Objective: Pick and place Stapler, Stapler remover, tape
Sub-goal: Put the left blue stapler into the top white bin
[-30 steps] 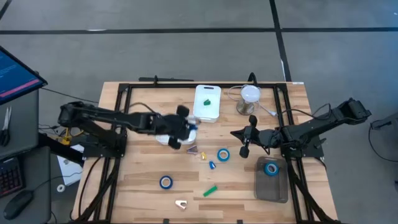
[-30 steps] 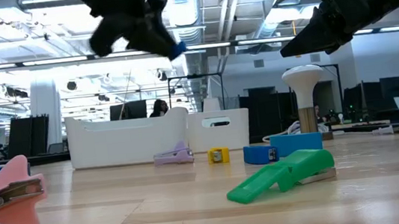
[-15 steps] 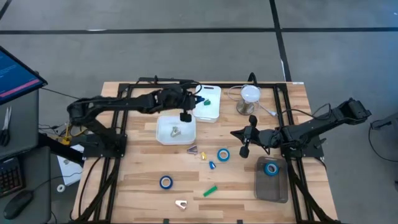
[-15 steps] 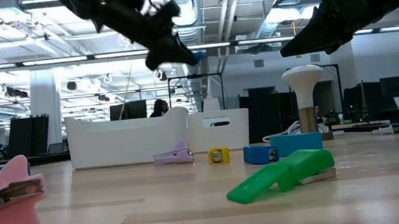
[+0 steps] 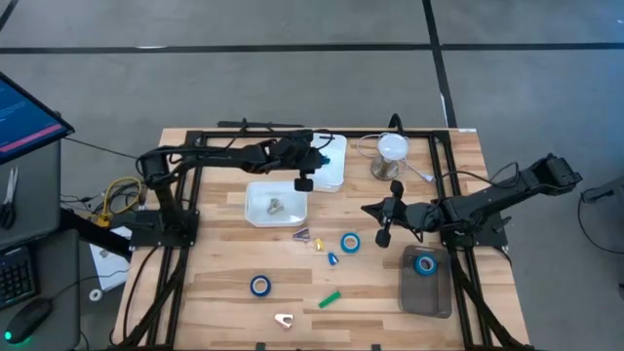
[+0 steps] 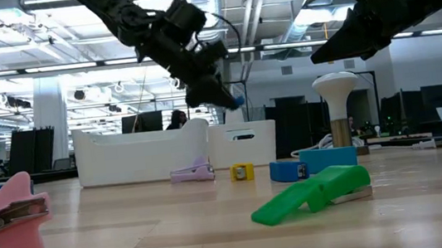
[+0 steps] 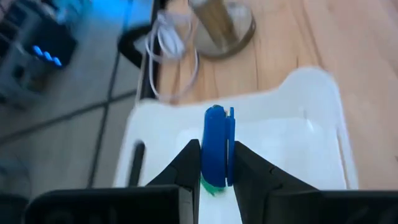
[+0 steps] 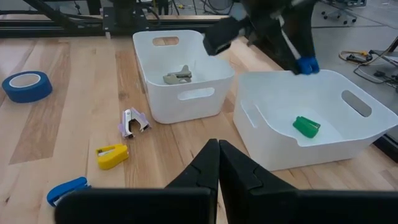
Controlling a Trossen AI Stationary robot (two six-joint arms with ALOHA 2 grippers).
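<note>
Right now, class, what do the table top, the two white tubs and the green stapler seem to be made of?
Table top: pale wood planks, matt, with visible grain and seams.
White tubs: probably moulded plastic, smooth, with rounded corners and cut handle slots.
Green stapler: likely plastic shell, uniform bright colour with a slight sheen; a metal base seems to show beneath.

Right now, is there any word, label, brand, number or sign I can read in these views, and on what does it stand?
None can be read.
The small blue object held in the left hand over the white tub: no print visible.
The green stapler and pink staple remover in the low view: no visible marking.
The monitor at the high view's left edge: screen content too small to read.
</note>
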